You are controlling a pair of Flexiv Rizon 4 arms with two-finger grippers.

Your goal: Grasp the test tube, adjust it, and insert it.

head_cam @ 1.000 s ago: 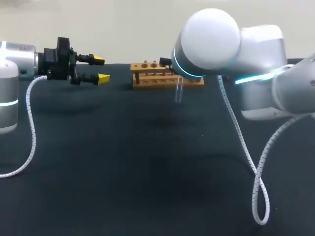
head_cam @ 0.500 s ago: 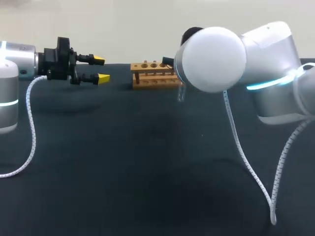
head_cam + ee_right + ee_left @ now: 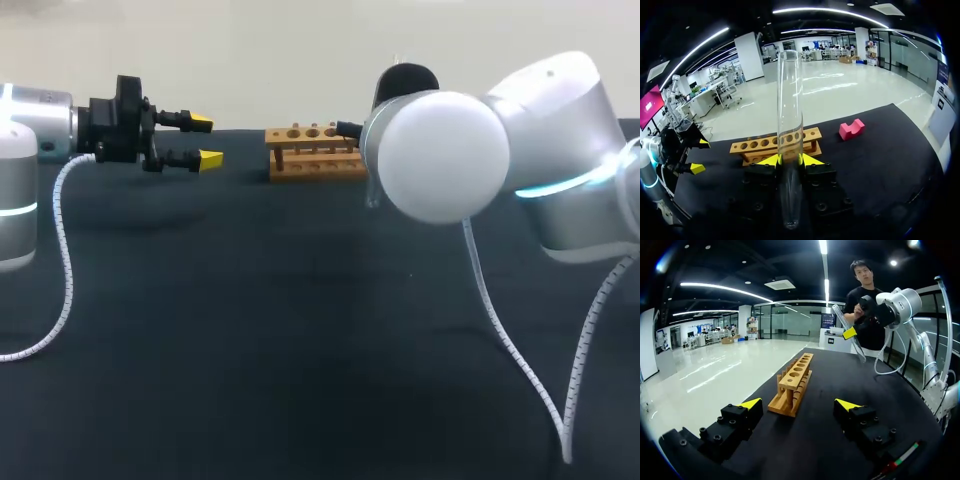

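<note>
**Glass tube clamped in the right gripper beside the rack; left gripper wide open with nothing in it**

The dark worktop (image 3: 300,350) fills the head view. The right arm (image 3: 480,150) comes in from the right, and its big white joint hides its own gripper in this view. The left arm (image 3: 30,130) is level over the far left of the worktop, with a white coiled cable (image 3: 60,250) hanging from it.

The wooden rack (image 3: 312,150) stands at the far middle of the worktop, with a row of round holes along its top. In the head view, only a short clear piece of the test tube (image 3: 372,190) shows below the right arm, just beside the rack's right end.

The right wrist view shows what is hidden there. The right gripper (image 3: 790,161) is closed on the tube (image 3: 790,135), with a yellow tip pressing each side of the glass low on its length. The tube runs on past the fingers, with the rack (image 3: 775,145) behind it. Only this view shows a pink block (image 3: 851,130), lying on the worktop off the rack's end.

The left wrist view shows the tube (image 3: 850,335) slanted in the air above the worktop, beyond the rack (image 3: 792,385).

The left gripper (image 3: 205,140) points toward the rack with its fingers spread wide, holding nothing.
</note>
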